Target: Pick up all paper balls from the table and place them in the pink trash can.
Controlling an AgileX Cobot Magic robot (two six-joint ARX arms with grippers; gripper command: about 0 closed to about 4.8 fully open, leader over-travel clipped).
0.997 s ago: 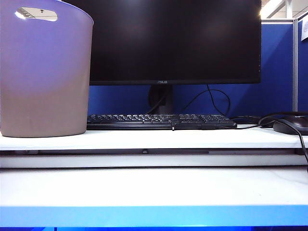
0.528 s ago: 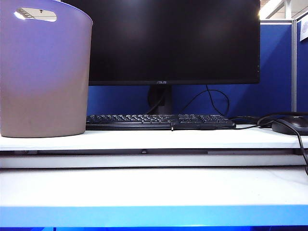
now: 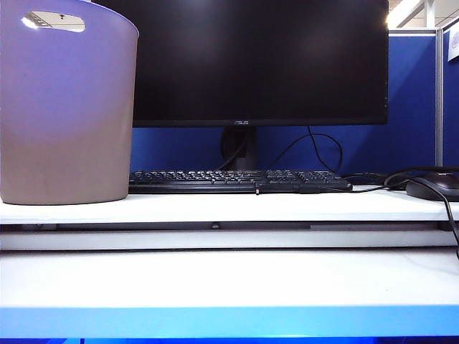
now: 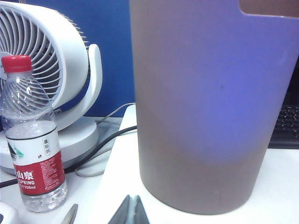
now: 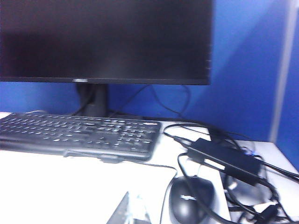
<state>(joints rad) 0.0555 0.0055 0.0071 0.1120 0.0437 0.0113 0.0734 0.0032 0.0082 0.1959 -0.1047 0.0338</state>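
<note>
No paper balls show in any view. The pink trash can (image 3: 68, 107) stands on the raised white shelf at the back left of the table (image 3: 229, 279). In the left wrist view the trash can (image 4: 210, 107) fills the picture just beyond my left gripper (image 4: 132, 201), whose fingers are pressed together with nothing between them. My right gripper (image 5: 133, 203) is a blurred shut wedge over the white surface, beside a black mouse (image 5: 189, 201). Neither gripper appears in the exterior view.
A black monitor (image 3: 258, 61) and keyboard (image 3: 240, 180) sit at the back centre, with the mouse (image 3: 434, 188), cables and a power adapter (image 5: 224, 158) at the right. Left of the bin are a white fan (image 4: 42, 74) and a water bottle (image 4: 30, 135).
</note>
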